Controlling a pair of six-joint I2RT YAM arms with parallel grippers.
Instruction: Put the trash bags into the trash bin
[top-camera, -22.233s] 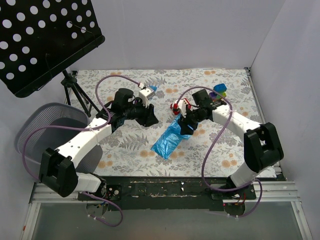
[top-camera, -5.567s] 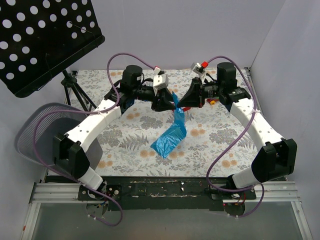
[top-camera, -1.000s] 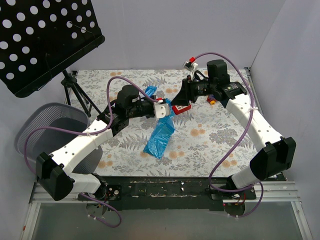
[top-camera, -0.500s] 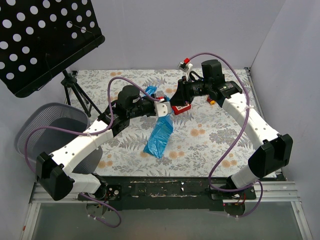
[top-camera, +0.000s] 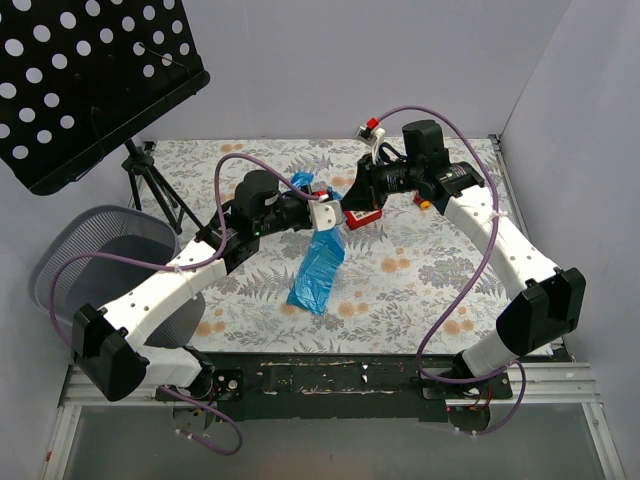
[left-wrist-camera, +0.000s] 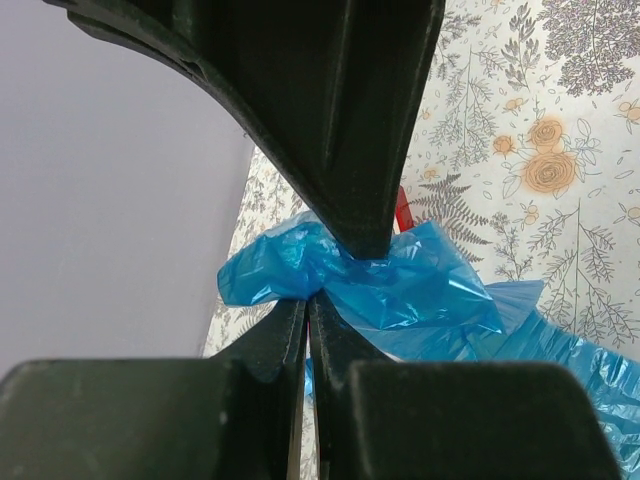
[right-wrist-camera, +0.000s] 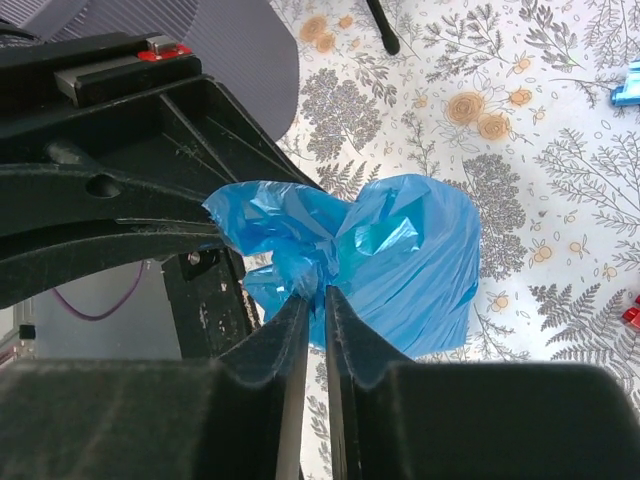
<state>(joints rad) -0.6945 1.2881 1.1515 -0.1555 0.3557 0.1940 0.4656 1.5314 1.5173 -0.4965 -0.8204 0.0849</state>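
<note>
My left gripper (left-wrist-camera: 307, 300) is clamped tight, its two fingers pressed together on a bunched neck of the trash bag (left-wrist-camera: 400, 285), the blue film puffing out on both sides of the pinch. My right gripper (right-wrist-camera: 312, 290) meets it from the opposite side, its fingers drawn to a thin slit with a knot of the same crinkled plastic caught at their tips, so both of my hands grasp the bag at almost one spot, tip to tip. From the overhead view this meeting point sits above the far middle of the floral tablecloth (top-camera: 430, 280). The bag hangs from it as a long blue strip slanting toward my bases, and its lower end lies on the cloth near the middle of the table. A red block (top-camera: 362, 215) lies on the cloth just beside my right fingers. The trash bin (top-camera: 70, 260) stands off the table's left edge, beside my left arm and well apart from the bag. The black perforated music stand (top-camera: 90, 70) rises above the bin at far left.
</note>
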